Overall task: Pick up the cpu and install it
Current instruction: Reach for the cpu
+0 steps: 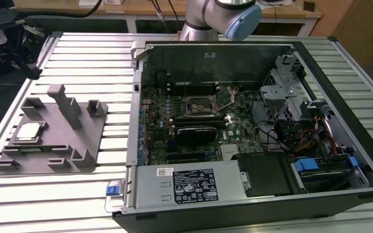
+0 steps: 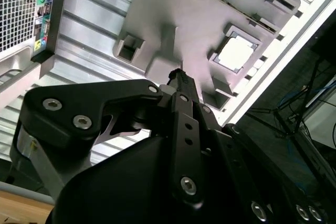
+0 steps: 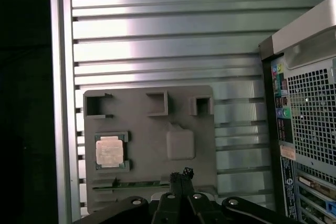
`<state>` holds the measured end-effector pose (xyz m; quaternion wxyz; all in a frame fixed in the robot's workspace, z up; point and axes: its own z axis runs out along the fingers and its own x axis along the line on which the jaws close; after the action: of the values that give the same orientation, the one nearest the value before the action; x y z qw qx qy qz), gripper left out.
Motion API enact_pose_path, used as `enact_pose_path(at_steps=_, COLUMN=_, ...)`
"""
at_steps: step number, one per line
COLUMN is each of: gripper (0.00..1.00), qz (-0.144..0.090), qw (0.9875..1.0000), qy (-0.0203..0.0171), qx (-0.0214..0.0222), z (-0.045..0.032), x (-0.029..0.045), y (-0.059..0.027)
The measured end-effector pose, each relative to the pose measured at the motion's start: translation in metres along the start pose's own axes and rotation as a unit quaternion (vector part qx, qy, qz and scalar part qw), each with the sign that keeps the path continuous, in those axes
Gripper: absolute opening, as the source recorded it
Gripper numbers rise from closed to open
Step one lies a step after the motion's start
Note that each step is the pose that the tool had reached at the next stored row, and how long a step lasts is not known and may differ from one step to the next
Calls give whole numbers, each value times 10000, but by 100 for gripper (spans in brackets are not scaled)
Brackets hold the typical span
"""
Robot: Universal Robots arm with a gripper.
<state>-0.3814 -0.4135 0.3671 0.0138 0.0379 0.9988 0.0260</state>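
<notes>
Cpu (image 1: 29, 132) at tray (image 1: 89, 136) outer edge, 9 o'clock of case (image 1: 238, 213), gripper (image 3: 181, 173) fingers pressed together, empty, well above tray.

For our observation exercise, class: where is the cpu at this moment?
The cpu lies in a square pocket of the grey tray, on the slatted table at the exterior view's left, outside the open computer case.

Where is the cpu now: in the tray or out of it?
In: the cpu lies flat in a square recess of the grey tray.
</notes>
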Motion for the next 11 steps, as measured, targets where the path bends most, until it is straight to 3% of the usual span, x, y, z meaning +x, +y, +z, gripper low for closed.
enact_pose_path(at_steps=11, gripper=11, qz=0, qw=10000, qy=0, qx=0, z=36, x=178, y=-44)
